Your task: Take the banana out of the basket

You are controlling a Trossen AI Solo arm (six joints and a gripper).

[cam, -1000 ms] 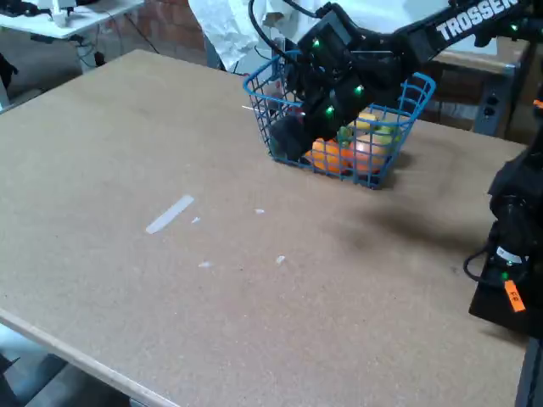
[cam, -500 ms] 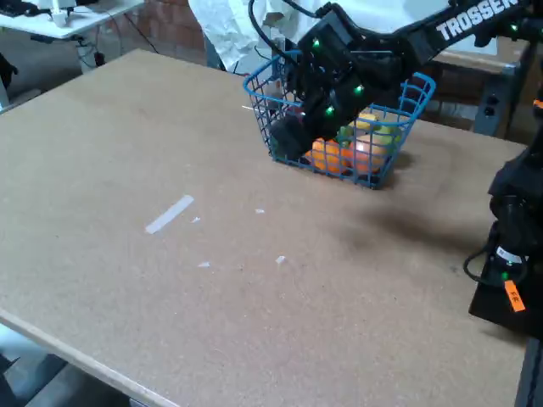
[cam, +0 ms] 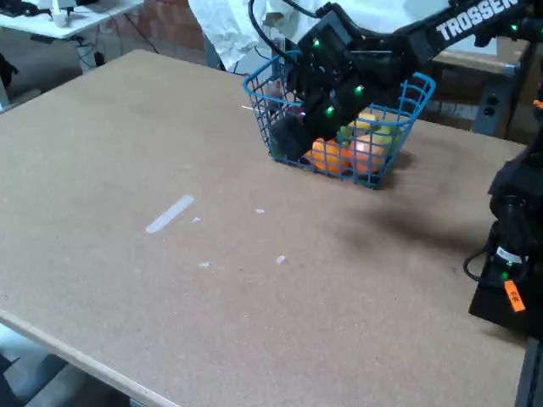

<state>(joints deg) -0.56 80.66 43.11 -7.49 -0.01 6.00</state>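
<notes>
From the fixed view I see the end effector in front of the left part of the basket, and its own black housing hides the fingers, so I cannot tell whether they are apart or together. A yellow patch in the basket may be the banana; fruit crowds it. The arm reads "TROSSEN". The counter carries tape scraps.

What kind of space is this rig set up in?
Likely a lab or workshop: a bare fibreboard table, a Trossen arm in front of a blue basket of toy fruit, a brick wall and another workbench behind.
</notes>
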